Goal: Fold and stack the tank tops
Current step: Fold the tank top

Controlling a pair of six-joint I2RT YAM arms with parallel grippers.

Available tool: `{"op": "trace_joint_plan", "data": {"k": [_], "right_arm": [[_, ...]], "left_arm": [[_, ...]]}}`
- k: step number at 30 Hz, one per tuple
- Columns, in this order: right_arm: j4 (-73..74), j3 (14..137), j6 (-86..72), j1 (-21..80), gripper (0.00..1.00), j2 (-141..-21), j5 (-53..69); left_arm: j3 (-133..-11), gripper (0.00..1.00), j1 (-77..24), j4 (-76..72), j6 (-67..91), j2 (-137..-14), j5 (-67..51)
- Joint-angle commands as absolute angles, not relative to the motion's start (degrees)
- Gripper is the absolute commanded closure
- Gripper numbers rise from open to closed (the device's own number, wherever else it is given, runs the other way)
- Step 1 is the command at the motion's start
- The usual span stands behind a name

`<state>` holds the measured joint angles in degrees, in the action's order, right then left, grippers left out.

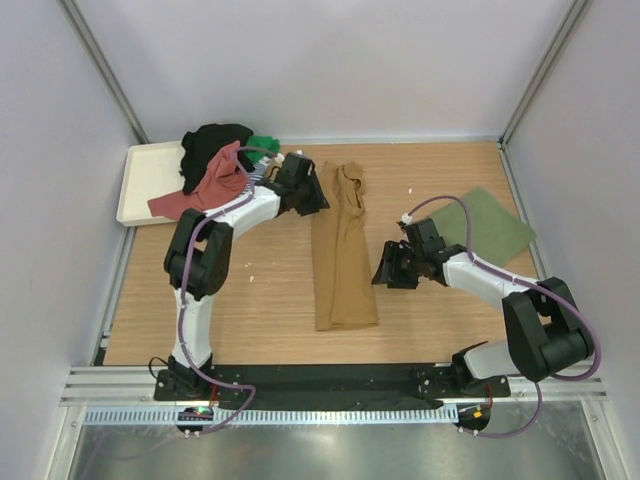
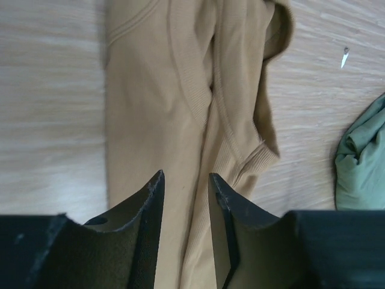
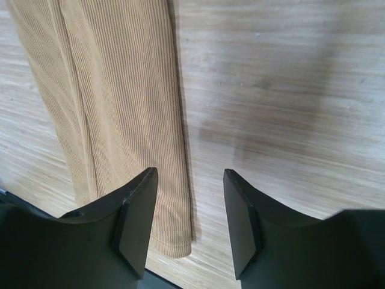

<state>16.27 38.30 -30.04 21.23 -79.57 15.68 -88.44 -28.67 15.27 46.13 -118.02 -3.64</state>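
Centrally on the pale wooden worktop (image 1: 250, 300), stretched away from the arm bases as a long narrow strip: a mustard-brown ribbed tank top (image 1: 342, 250), folded lengthwise, neckline and straps at the far end, hem nearest. Poised over that far end, close to the strip's left edge: the left tool (image 2: 185, 176), black fingers parted by a narrow gap with brown cloth showing through it, no fold visibly pinched. Set along the strip's right edge, near the hem corner: the right tool (image 3: 190, 172), spread wider, one finger over ribbed cloth and the other over bare wood, gripping nothing. Off to the right, well apart from the strip, lying flat: an olive-green cloth top (image 1: 485, 225) folded to a rough square. At the far left corner, a flat cream rectangular tray (image 1: 140, 190) bearing a loose heap: a red top (image 1: 205, 185) draped over its edge, a black top (image 1: 210, 143) behind, a bright green garment (image 1: 263, 143) just beside.
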Motion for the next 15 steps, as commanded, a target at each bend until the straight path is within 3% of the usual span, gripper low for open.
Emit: {"op": "trace_joint_plan", "data": {"k": [1, 15], "right_arm": [[14.0, 37.3, -30.1, 21.8, 0.47, -77.3, 17.1], [14.2, 36.6, -29.6, 22.0, 0.5, -77.2, 17.3]], "left_arm": [[-96.6, 0.64, -28.8, 15.3, 44.8, -122.0, -8.0], [-114.8, 0.48, -33.8, 26.4, 40.2, -132.8, -0.5]]}}
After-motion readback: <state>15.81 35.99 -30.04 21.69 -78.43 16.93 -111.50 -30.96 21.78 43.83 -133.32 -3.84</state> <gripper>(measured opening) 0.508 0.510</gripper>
